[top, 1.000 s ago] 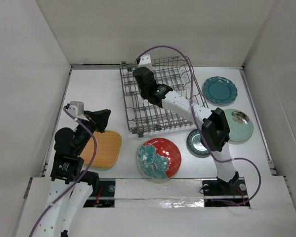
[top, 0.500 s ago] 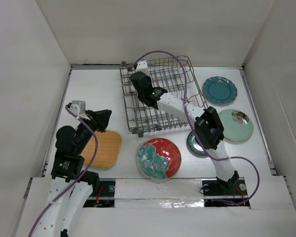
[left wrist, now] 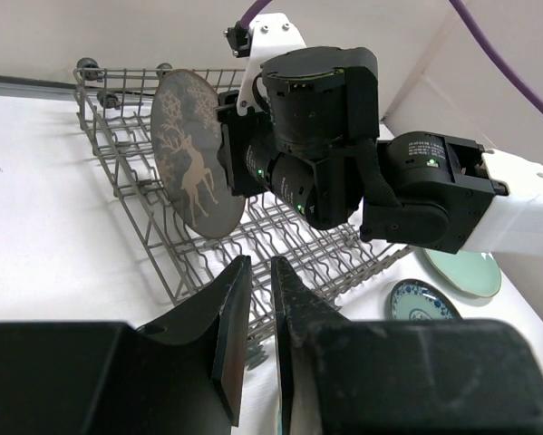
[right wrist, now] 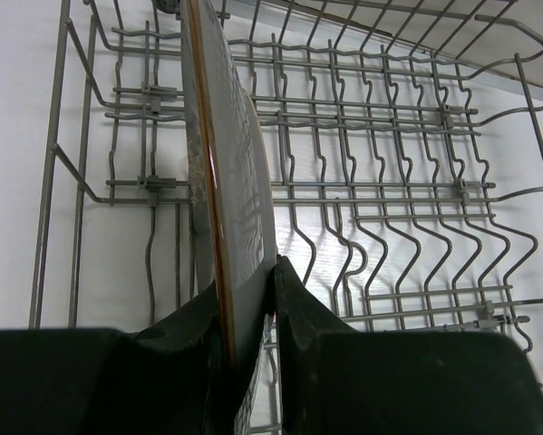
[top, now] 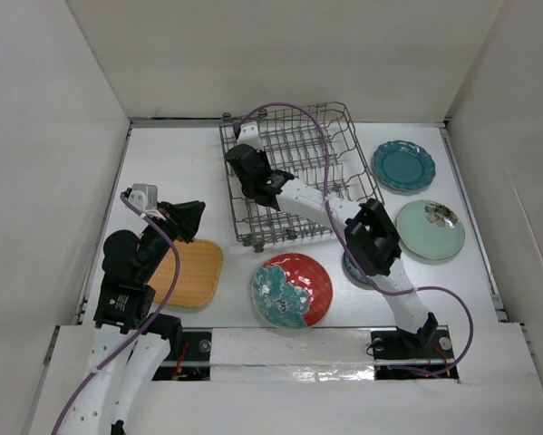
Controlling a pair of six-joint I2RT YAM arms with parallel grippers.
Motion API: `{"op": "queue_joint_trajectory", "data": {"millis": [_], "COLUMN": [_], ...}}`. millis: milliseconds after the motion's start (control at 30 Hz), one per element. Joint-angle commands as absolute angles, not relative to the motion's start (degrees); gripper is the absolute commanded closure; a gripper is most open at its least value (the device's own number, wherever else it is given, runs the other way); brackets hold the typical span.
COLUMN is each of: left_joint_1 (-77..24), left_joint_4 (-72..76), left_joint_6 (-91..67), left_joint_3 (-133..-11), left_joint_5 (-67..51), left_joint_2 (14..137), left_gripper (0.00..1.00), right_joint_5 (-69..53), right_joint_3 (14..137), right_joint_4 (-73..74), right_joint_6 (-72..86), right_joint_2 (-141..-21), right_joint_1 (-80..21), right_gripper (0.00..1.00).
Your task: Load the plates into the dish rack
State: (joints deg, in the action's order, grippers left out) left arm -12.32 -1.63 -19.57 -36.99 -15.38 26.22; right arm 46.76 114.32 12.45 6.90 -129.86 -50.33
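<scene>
The grey-brown plate [left wrist: 197, 154] stands on edge over the 9 o'clock end of the dish rack [top: 344, 116]. Its deer-patterned face is turned toward about 8 o'clock in the top view, and its long line runs roughly 12 to 6 in the right wrist view. The right gripper [right wrist: 248, 272] pinches its near rim from 6 o'clock, though whether the lower edge already sits between tines is hard to tell. The left gripper [left wrist: 257, 272], closed to a slit and empty, hangs well apart at 8 o'clock from the rack, near the orange plate [top: 191, 272].

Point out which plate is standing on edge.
The grey-brown plate, pinched upright by the right gripper in the dish rack; the other plates lie flat on the table.
</scene>
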Motion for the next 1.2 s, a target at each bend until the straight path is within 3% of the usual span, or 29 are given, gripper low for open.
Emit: {"op": "queue_joint_trajectory", "data": {"millis": [0,33,133,233,567,700,767,800,833,867,900,933,1133,1167], "left_joint_1": [-12.6,-12.6,-12.6,-12.6,-12.6,-12.6,-12.6,-12.6,-12.6,-12.6,-12.6,-12.6,-12.6,-12.6], "left_joint_4": [0.1,0.1,0.1,0.1,0.1,0.2,-1.1,-1.1,-1.1,-1.2,-1.1,-1.2,-0.9,-0.9], "left_joint_6": [-19.0,-19.0,-19.0,-19.1,-19.2,-19.2,-19.3,-19.2,-19.2,-19.2,-19.2,-19.3,-19.4,-19.3], "left_joint_3": [-38.0,-38.0,-38.0,-38.1,-38.1,-38.1,-38.0,-38.0,-38.0,-38.0,-37.9,-38.0,-38.0,-37.9], "left_joint_5": [-15.1,-15.1,-14.7,-14.6,-12.8,-11.3,-11.1,-11.1,-11.0,-11.0,-11.1,-11.6,-12.1,-12.2], "left_joint_2": [26.7,26.6,26.5,26.5,25.4,24.3,24.2,24.1,24.0,24.1,24.1,24.1,23.9,23.9], "left_gripper": [0.87,0.87,0.87,0.87,0.87,0.88,0.88,0.88,0.88,0.88,0.88,0.88,0.88,0.88], "right_joint_5": [48.3,48.1,47.4,45.8,40.4,37.0,34.8,33.7,32.5,30.1,29.1,26.1,16.7,15.1], "right_joint_3": [115.7,115.2,113.8,112.5,105.9,97.3,89.7,86.3,82.5,73.9,69.8,62.2,40.4,38.3], "right_joint_4": [6.8,6.9,5.6,4.9,4.0,0.7,-2.6,-3.6,-7.1,-8.9,-9.7,-9.9,-0.9,2.1], "right_joint_6": [9.0,9.1,9.5,9.6,11.2,12.4,13.5,14.1,14.9,15.4,16.3,19.0,31.0,32.8], "right_joint_2": [-129.1,-128.8,-126.0,-123.3,-113.2,-104.9,-101.0,-96.0,-93.2,-90.1,-87.2,-81.3,-60.8,-55.9], "right_joint_1": [-51.8,-51.8,-51.8,-51.8,-52.3,-53.0,-53.6,-54.2,-54.2,-54.9,-54.9,-54.9,-55.5,-55.5], "right_gripper": [0.76,0.63,0.46,0.39,0.36,0.35,0.4,0.47,0.68,0.83,0.95,1.0,1.0,0.96]}}
